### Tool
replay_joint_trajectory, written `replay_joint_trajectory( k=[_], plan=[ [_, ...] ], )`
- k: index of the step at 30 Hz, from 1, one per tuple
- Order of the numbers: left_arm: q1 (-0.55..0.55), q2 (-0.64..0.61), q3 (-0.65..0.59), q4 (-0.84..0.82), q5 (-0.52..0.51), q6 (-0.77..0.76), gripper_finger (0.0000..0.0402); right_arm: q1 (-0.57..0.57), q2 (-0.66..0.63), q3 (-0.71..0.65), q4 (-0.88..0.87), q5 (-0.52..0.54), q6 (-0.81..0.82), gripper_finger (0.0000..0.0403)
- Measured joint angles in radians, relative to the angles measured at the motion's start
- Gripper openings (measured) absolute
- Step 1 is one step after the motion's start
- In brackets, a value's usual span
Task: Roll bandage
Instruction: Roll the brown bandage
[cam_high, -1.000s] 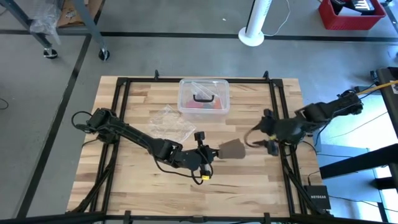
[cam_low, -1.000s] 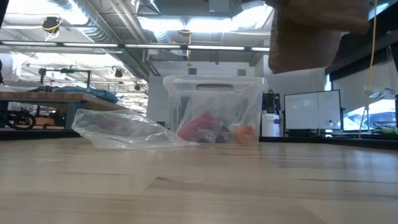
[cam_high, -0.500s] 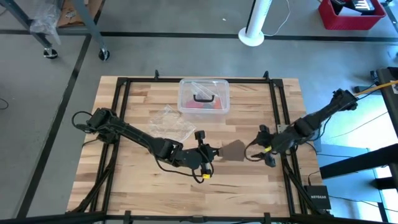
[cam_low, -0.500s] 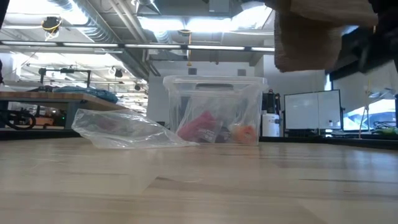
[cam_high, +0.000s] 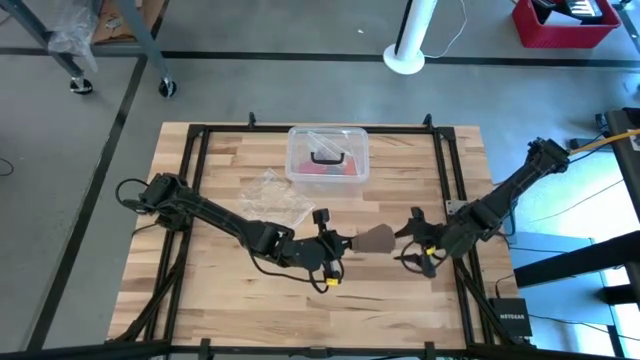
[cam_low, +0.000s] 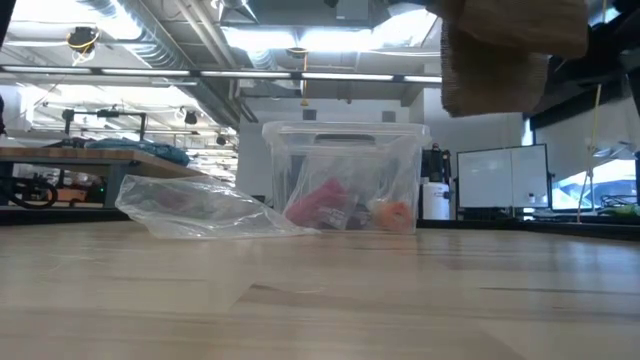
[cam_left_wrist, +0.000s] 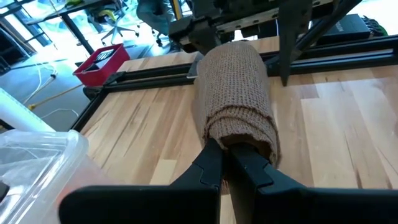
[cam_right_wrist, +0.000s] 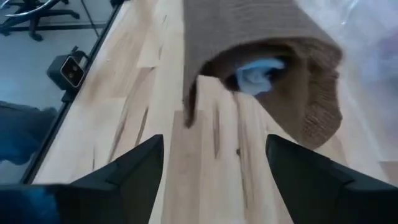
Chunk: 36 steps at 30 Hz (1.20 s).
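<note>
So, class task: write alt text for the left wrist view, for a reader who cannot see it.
The left pincer, shut, grips the near end of a loosely rolled brown bandage held above the wooden table. The right arm stands just behind the roll, and a clear plastic box shows at one edge.

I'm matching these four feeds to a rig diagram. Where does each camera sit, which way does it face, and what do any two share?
High view: overhead, looking straight down; both arms, left gripper shut on the bandage, right gripper open.
Low view: at tabletop height, looking level toward the clear box and plastic bag; bandage hangs at top.
Left wrist view: looks past its own shut fingers along the rolled bandage.
Right wrist view: between its spread fingers into the roll's end.
Shared: all four show the bandage.
</note>
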Motion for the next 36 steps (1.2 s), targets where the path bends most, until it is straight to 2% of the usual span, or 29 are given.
replay_joint_trajectory(
  k=[6,10,22,27,36],
  plan=[
    [0.000,0.000,0.000,0.001,0.000,-0.005,0.0001,0.009,0.005,0.000,0.031,0.013,0.016,0.0282],
    [0.000,0.000,0.000,0.000,0.000,-0.008,0.0001,0.009,0.005,0.000,0.062,0.060,-0.013,0.0282],
    [0.000,0.000,0.000,0.003,0.000,-0.008,0.0001,0.008,0.073,0.000,0.146,0.049,-0.036,0.0278],
    [0.000,0.000,0.000,0.003,0.000,-0.009,0.0001,0.008,0.090,0.000,0.199,0.019,-0.036,0.0245],
    [0.000,0.000,0.000,0.004,0.000,-0.003,0.0001,0.006,0.089,0.000,0.196,0.054,-0.037,0.0169]
  ],
)
